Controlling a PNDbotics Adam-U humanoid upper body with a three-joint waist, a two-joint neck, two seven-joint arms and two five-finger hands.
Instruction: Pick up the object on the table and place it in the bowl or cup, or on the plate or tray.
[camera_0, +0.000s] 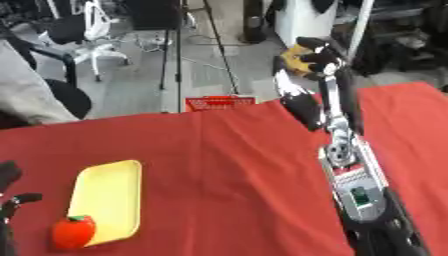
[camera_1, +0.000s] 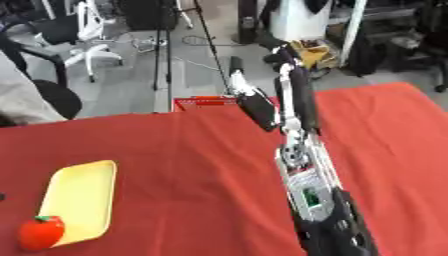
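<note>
Red fruit (camera_0: 73, 232) lying against yellow tray's (camera_0: 109, 197) near corner, partly on; right hand (camera_0: 317, 55) hovering beyond, fingers curled, empty.

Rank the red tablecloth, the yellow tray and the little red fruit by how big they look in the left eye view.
1. red tablecloth, covering most of the view
2. yellow tray
3. red fruit, clearly the smallest, at the tray's near corner

You're over a plain red cloth (camera_0: 219, 160) covering the desk. Your tray (camera_0: 109, 197) is pale yellow, no pattern. The round object (camera_0: 73, 232) at its near corner is bright red-orange with a green top. Your right arm (camera_0: 350, 175) shows silver and black, with a small green patch.
</note>
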